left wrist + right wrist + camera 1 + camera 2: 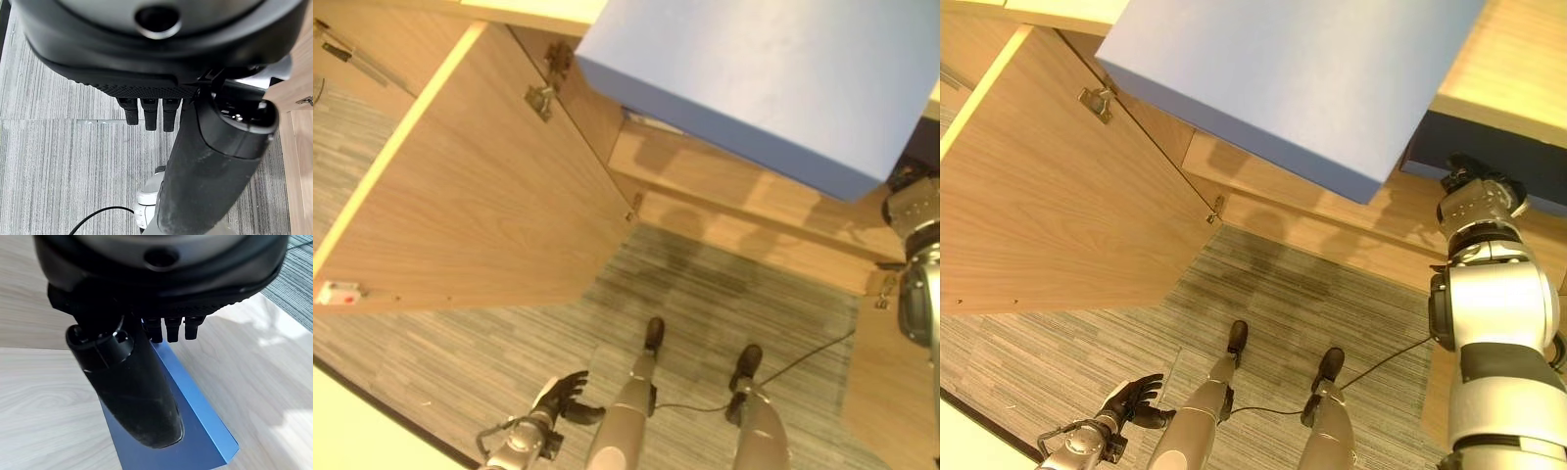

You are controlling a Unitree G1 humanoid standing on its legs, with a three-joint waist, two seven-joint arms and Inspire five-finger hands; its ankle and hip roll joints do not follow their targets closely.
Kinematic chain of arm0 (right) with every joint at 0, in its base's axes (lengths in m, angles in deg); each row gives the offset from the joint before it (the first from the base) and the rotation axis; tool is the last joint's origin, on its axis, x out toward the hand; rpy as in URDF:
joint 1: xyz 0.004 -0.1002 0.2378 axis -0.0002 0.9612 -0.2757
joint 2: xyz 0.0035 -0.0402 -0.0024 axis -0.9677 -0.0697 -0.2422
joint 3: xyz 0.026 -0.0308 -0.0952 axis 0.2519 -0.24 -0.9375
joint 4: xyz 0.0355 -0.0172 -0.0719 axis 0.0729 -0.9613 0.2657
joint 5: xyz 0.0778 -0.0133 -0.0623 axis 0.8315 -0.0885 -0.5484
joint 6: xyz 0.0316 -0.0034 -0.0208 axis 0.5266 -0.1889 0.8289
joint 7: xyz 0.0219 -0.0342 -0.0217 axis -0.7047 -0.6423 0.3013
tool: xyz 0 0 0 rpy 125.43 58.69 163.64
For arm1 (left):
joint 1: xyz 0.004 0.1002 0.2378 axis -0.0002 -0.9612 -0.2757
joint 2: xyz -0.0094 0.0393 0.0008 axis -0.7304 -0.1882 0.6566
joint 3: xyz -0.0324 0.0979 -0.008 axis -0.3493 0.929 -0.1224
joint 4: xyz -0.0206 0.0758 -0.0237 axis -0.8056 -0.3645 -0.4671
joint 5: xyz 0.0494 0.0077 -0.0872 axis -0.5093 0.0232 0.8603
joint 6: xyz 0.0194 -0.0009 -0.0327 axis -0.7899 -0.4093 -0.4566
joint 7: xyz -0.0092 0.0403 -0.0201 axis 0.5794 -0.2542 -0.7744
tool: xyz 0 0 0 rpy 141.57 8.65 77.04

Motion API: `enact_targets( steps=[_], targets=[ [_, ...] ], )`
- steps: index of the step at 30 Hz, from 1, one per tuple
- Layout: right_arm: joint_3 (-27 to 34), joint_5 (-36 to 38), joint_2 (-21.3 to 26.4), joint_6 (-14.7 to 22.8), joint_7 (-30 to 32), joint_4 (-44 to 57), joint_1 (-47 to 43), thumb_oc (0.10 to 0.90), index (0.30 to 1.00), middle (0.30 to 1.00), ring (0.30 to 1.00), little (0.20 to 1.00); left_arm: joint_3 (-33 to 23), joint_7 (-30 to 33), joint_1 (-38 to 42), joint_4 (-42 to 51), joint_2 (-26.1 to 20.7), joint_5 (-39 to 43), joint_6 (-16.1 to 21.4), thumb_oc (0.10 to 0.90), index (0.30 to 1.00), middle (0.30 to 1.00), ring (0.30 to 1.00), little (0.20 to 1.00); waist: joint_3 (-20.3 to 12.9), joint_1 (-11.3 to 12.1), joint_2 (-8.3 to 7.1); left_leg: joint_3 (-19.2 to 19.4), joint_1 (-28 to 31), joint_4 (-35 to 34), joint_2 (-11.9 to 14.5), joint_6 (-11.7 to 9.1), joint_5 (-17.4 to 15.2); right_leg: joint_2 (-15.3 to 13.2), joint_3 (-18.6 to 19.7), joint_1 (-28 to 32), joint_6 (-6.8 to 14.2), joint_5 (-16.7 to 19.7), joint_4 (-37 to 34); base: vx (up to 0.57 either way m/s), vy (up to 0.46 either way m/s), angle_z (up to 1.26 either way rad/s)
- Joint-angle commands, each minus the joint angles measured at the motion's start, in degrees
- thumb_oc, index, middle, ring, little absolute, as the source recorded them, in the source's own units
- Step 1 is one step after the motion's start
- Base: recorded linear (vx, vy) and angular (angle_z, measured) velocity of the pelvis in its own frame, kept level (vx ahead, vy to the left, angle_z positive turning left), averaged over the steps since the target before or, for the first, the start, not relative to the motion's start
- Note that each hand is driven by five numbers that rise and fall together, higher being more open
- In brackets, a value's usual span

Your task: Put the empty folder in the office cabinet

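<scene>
A big blue folder (754, 78) lies flat on top of the wooden office cabinet (705, 166), jutting out over its front edge. My right hand (1471, 178) is open at another blue folder inside the cabinet. In the right wrist view the thumb (137, 396) lies across the blue folder (205, 431) and the fingers (173, 328) are spread open. My left hand (564, 396) hangs low beside my leg over the carpet, its fingers (149, 115) relaxed and holding nothing.
The cabinet's left door (480, 206) stands swung wide open toward me, with metal hinges (541, 98) on its inner edge. A second wooden panel (891, 382) stands at the right. Grey striped carpet (724, 294) covers the floor below.
</scene>
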Motion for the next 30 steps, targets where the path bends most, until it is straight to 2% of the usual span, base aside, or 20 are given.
enact_targets(
  steps=[1, 2, 4, 5, 6, 9, 10, 13, 15, 16, 20, 27, 30],
  targets=[
    [-6.66, -3.64, 6.66, 7.18, -4.98, 7.50, -6.37, 0.800, 0.900, 0.900, 0.900, 0.900, -0.21, 1.34, -0.14, -2.55, -1.68, 1.46, 0.45, 0.800, 0.900, 0.900, 0.900, 0.900, 0.11, 1.12, -0.28, -0.90, 7.14, -3.03, 1.80, -3.16, -8.22, 1.17, 0.45, 6.00, 2.90, -8.09, 4.26, 0.00, 0.000, 0.00],
    [-5.27, -2.39, 7.29, 7.72, -5.88, 8.48, -3.95, 0.800, 0.900, 0.900, 0.900, 0.900, -0.56, 0.90, -0.58, -1.91, -1.67, 1.84, 0.57, 0.800, 0.900, 0.900, 0.900, 0.900, 0.15, 1.04, -0.23, -0.83, 7.48, -3.06, 1.86, -3.08, -8.32, 1.15, 0.48, 6.31, 2.95, -8.05, 4.11, -0.01, 0.033, 0.00],
    [-3.97, -1.96, 4.40, 10.08, -4.90, 12.24, -1.59, 0.800, 0.900, 0.900, 0.900, 0.900, -0.79, 0.99, -0.73, -1.34, -1.78, 1.90, 0.54, 0.800, 0.900, 0.900, 0.900, 0.900, 0.29, 0.97, -0.24, -0.79, 7.68, -2.87, 1.91, -3.01, -8.36, 1.14, 0.70, 6.47, 2.98, -7.96, 4.21, 0.00, 0.021, 0.00],
    [-3.88, -1.99, 4.37, 10.08, -4.84, 12.34, -1.46, 0.800, 0.900, 0.900, 0.900, 0.900, -0.78, 0.99, -0.77, -1.32, -1.83, 1.89, 0.54, 0.800, 0.900, 0.900, 0.900, 0.900, 0.26, 0.97, -0.29, -0.78, 7.69, -2.87, 1.90, -3.01, -8.36, 1.13, 0.70, 6.47, 2.99, -7.97, 4.21, -0.01, 0.048, -0.03],
    [-1.57, -1.94, 0.70, 13.42, -4.40, 20.86, 3.32, 0.800, 0.900, 0.900, 0.900, 0.900, -1.73, 1.29, -0.87, -1.11, -1.15, 2.07, 0.39, 0.800, 0.900, 0.900, 0.900, 0.900, 0.68, 0.25, -0.28, -0.46, 7.94, -2.61, 2.01, -2.86, -8.50, 1.27, 1.04, 6.67, 3.00, -7.76, 4.21, -0.02, 0.037, -0.04],
    [2.97, -2.24, -1.49, 17.08, -5.16, 29.95, 10.73, 0.800, 0.900, 0.900, 0.900, 0.900, -2.35, 0.66, -1.39, -0.93, -0.41, 1.46, 0.55, 0.800, 0.900, 0.900, 0.900, 0.900, 0.72, -0.39, -0.88, -0.35, 8.30, -1.89, 2.01, -2.71, -9.13, 1.20, 1.16, 7.56, 3.00, -7.79, 3.95, -0.01, 0.008, -0.07],
    [3.59, 0.54, 1.52, 15.07, -7.90, 23.89, 8.44, 0.800, 0.900, 0.900, 0.900, 0.900, -2.23, -0.26, -1.46, -0.95, -1.78, 0.67, 0.88, 0.800, 0.900, 0.900, 0.900, 0.900, 0.04, 0.30, -1.46, -0.82, 8.41, -1.06, 2.09, -2.88, -9.69, 1.01, 0.62, 8.43, 3.06, -7.94, 3.91, 0.02, -0.039, -0.05],
    [3.61, 1.89, 1.84, 13.84, -9.25, 19.63, 7.43, 0.800, 0.900, 0.900, 0.900, 0.900, -1.93, -1.26, -1.80, -0.52, -3.07, 0.48, 1.09, 0.800, 0.900, 0.900, 0.900, 0.900, -0.15, 0.48, -1.83, -0.93, 8.70, -0.33, 2.13, -2.86, -10.21, 0.84, 0.35, 9.30, 3.17, -7.96, 3.89, 0.01, -0.015, 0.00],
    [4.14, 2.11, 1.24, 13.60, -9.54, 18.94, 8.12, 0.800, 0.900, 0.900, 0.900, 0.900, -1.89, -1.36, -1.98, -0.60, -3.19, 0.36, 1.05, 0.800, 0.900, 0.900, 0.900, 0.900, -0.18, 0.39, -1.99, -0.90, 8.89, 0.04, 2.15, -2.79, -10.46, 0.81, 0.40, 9.67, 3.21, -7.92, 3.83, 0.00, 0.012, 0.11],
    [5.00, 2.36, -0.57, 13.53, -10.27, 18.65, 9.98, 0.800, 0.900, 0.900, 0.900, 0.900, -1.90, -1.48, -1.70, -0.87, -3.02, 0.45, 0.80, 0.800, 0.900, 0.900, 0.900, 0.900, -0.13, 0.31, -2.26, -0.93, 9.37, 0.80, 2.25, -2.64, -11.06, 0.75, 0.59, 10.20, 3.26, -7.94, 3.96, 0.00, 0.016, 0.09],
    [6.04, 2.51, -1.45, 13.50, -11.11, 18.04, 11.67, 0.800, 0.900, 0.900, 0.900, 0.900, -2.57, -1.63, -1.68, -1.43, -2.61, 1.10, 0.65, 0.800, 0.900, 0.900, 0.900, 0.900, -0.19, 0.00, -2.65, -0.94, 9.74, 2.59, 2.27, -2.31, -11.53, 0.71, 0.70, 11.07, 3.24, -7.64, 4.60, -0.01, 0.024, 0.01],
    [8.24, -0.81, -8.98, 16.50, -11.12, 32.66, 26.34, 0.800, 0.900, 0.900, 0.900, 0.900, -4.93, -1.43, -3.56, -1.74, 0.03, 1.48, 0.11, 0.800, 0.900, 0.900, 0.900, 0.900, -0.78, -2.74, -3.37, -0.22, 13.64, 1.41, 2.82, -2.07, -11.31, 1.13, 0.99, 14.75, 3.22, -7.17, 3.11, 0.00, 0.026, -0.02],
    [8.43, -3.84, -12.61, 17.29, -12.33, 41.04, 35.65, 0.800, 0.900, 0.900, 0.900, 0.900, -7.44, -0.81, -3.40, -8.50, 3.02, -1.92, -0.96, 0.800, 0.900, 0.900, 0.900, 0.900, -1.65, -4.54, -4.33, 0.59, 16.26, 0.28, 3.29, -2.05, -11.33, 1.39, 1.03, 16.69, 3.13, -6.80, 1.83, 0.04, 0.017, -0.08]
  ],
)
